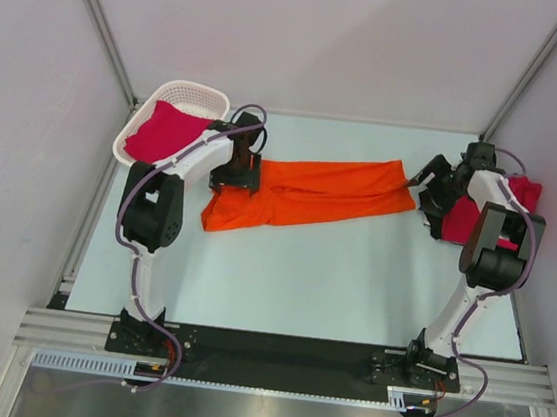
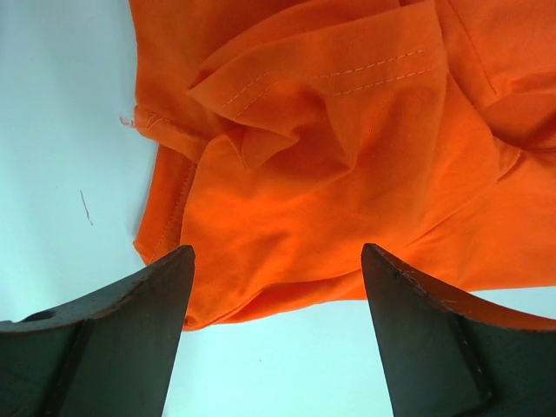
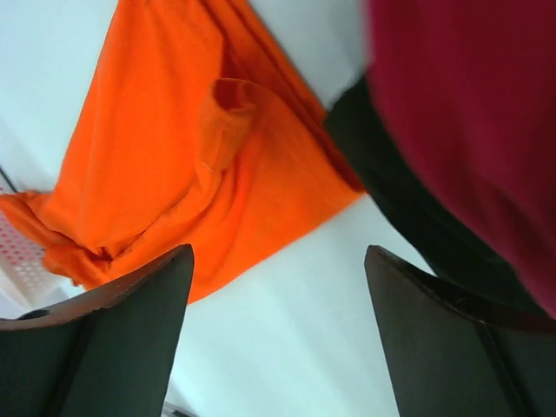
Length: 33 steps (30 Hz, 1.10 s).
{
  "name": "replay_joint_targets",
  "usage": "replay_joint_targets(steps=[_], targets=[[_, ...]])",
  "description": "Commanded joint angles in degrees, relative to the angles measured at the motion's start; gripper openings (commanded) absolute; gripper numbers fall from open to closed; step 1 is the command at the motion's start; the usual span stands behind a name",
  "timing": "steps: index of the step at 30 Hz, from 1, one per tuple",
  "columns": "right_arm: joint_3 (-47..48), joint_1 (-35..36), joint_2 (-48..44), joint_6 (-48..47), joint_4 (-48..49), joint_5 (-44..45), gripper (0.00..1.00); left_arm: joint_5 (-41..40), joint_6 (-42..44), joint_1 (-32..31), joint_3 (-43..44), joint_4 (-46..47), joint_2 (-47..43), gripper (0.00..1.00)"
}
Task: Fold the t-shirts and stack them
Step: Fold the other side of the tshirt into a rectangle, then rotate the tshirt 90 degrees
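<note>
From above, you see the orange t-shirt (image 1: 310,197) lying in a long band on the tabletop (image 1: 331,275) between the left tool (image 1: 237,176) and the right tool (image 1: 430,189). One crimson t-shirt (image 1: 165,130) sits in the basket (image 1: 194,88), and a second crimson t-shirt (image 1: 461,221) lies beside the right arm. Your left wrist view adds spread, empty fingers over a crumpled orange hem. Your right wrist view shows fingers likewise apart, holding nothing, with crimson cloth close alongside.

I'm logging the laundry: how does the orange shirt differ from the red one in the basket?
The orange t-shirt lies stretched in a long strip on the table; the red t-shirt sits bunched inside the white basket. The orange t-shirt covers far more area than the red t-shirt shows. Both are plain cloth.
</note>
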Motion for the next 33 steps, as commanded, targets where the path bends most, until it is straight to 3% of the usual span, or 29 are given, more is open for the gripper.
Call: replay_joint_targets(steps=[1,6,11,15,28,33], targets=[[-2.2,-1.7,-6.9,5.0,0.7,-4.7,0.85,-1.1,2.6,0.4,3.4,-0.7,-0.2,0.83],[-9.3,-1.6,-13.3,5.8,0.1,-3.2,0.84,-1.9,3.3,0.4,2.3,-0.5,-0.7,0.83],[-17.4,-1.3,-12.9,10.1,6.5,-6.5,0.78,-1.8,3.9,0.5,1.5,0.1,-0.8,0.83],[-20.5,-0.2,-11.9,12.3,8.5,-3.4,0.77,-2.7,4.1,0.5,0.8,0.2,-1.8,0.83],[-15.9,5.8,-2.5,17.5,18.2,4.5,0.76,-4.2,4.6,1.4,-0.2,0.2,-3.6,0.91],[-10.8,8.1,2.6,18.6,18.7,6.0,0.66,-4.5,5.0,2.1,0.1,0.0,-3.6,0.92]])
